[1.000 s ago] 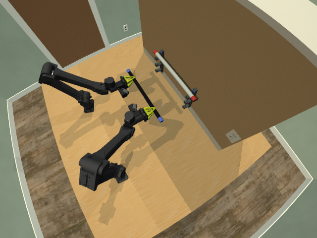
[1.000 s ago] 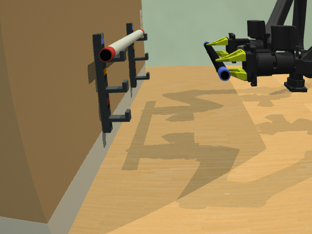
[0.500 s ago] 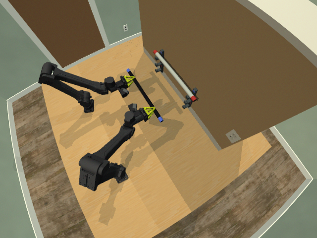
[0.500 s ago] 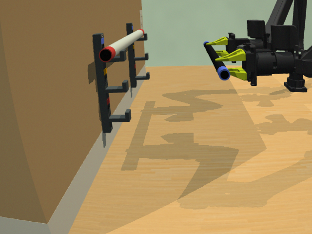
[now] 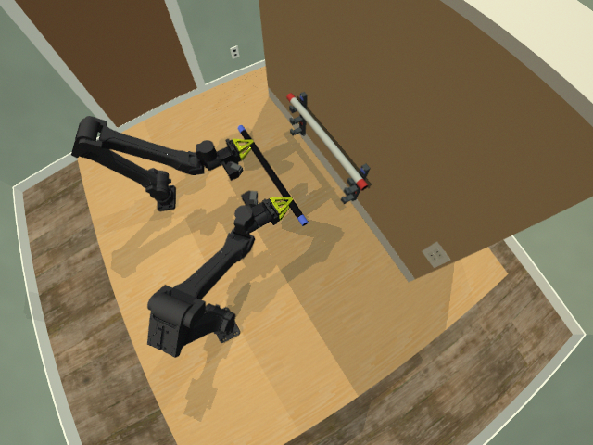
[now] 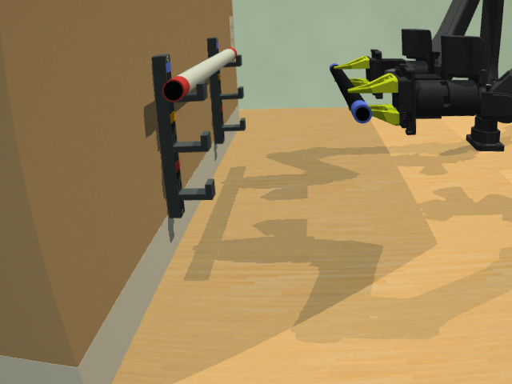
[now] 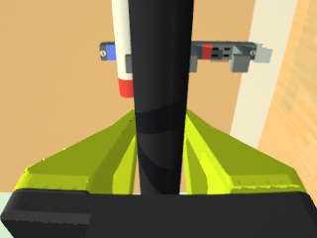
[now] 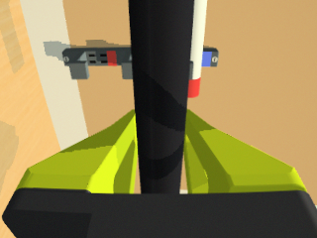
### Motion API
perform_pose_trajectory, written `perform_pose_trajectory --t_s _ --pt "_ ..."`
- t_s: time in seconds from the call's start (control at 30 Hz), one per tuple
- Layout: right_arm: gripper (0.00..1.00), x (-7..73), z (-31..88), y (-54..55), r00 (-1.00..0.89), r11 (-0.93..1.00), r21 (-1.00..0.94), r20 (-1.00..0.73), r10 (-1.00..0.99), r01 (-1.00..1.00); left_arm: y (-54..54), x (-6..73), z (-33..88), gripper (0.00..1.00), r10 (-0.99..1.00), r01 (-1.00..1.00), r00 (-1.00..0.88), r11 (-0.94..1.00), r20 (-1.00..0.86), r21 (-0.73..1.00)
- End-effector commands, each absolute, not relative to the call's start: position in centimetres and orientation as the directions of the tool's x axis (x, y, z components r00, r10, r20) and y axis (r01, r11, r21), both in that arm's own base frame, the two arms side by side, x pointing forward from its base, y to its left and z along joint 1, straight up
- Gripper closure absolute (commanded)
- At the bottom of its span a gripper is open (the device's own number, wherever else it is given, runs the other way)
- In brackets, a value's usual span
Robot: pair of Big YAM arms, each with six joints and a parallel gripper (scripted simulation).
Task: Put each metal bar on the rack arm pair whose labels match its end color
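1. Left gripper (image 5: 250, 144) (image 6: 356, 99) (image 7: 159, 114) and right gripper (image 5: 290, 199) (image 6: 337, 73) (image 8: 160, 119): both clamped on black round metal bar, blue ends (image 5: 271, 170) (image 6: 346, 84) (image 7: 160, 74) (image 8: 160, 74).
2. Black bar's held out in front of dark-grey wall rack (image 5: 303, 117) (image 6: 165, 136) (image 7: 198, 52) (image 8: 99, 52), well apart.
3. White bar, red ends (image 5: 328, 138) (image 6: 206, 68) (image 7: 122, 40) (image 8: 198, 40): on top, blue-labelled pair.

Black bar—held; white bar—rackedBlack bar (image 5: 271, 170) (image 6: 346, 89) (image 7: 160, 99) (image 8: 160, 99) — held; white bar (image 5: 328, 141) (image 6: 206, 68) (image 7: 122, 40) (image 8: 197, 40) — racked

A brown door (image 5: 115, 57) is set in the green wall (image 5: 224, 23) near a white outlet (image 5: 234, 52); another outlet (image 5: 435, 254) (image 6: 232, 32) is on the brown wall (image 5: 407, 120) (image 6: 103, 82) (image 7: 59, 74) (image 8: 258, 124).
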State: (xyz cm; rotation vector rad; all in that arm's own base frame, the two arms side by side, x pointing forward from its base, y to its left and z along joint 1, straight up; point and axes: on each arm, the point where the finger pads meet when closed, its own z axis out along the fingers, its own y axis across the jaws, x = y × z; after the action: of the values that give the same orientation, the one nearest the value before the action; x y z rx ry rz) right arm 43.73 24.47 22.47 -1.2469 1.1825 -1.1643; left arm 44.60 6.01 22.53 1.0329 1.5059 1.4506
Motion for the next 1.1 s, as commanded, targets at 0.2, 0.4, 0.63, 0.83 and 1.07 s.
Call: perform_pose_trajectory --t_s 0.2,0.4,0.63,0.83,1.07 --pt "1.0 46.8 25.6 24.4 0.023 0.027 -0.999 -0.026 -0.999 0.037 7.8 47.3 25.1 1.0 0.922 -0.012 -0.386 0.011 -0.014 1.0" --pt "1.0 47.8 25.2 24.5 0.023 0.027 -0.999 -0.026 -0.999 0.037 8.2 48.2 24.6 1.0 0.922 -0.012 -0.386 0.011 -0.014 1.0" --pt "1.0 48.9 24.7 24.5 0.023 0.027 -0.999 -0.026 -0.999 0.037 8.6 49.3 24.1 1.0 0.922 -0.012 -0.386 0.011 -0.014 1.0" --pt "1.0 49.6 24.6 24.5 0.023 0.027 -0.999 -0.026 -0.999 0.037 8.9 49.9 24.0 1.0 0.922 -0.012 -0.386 0.01 -0.014 1.0" --pt "1.0 50.8 24.6 24.5 0.023 0.027 -0.999 -0.026 -0.999 0.037 9.3 51.0 24.1 1.0 0.922 -0.012 -0.386 0.01 -0.014 1.0"
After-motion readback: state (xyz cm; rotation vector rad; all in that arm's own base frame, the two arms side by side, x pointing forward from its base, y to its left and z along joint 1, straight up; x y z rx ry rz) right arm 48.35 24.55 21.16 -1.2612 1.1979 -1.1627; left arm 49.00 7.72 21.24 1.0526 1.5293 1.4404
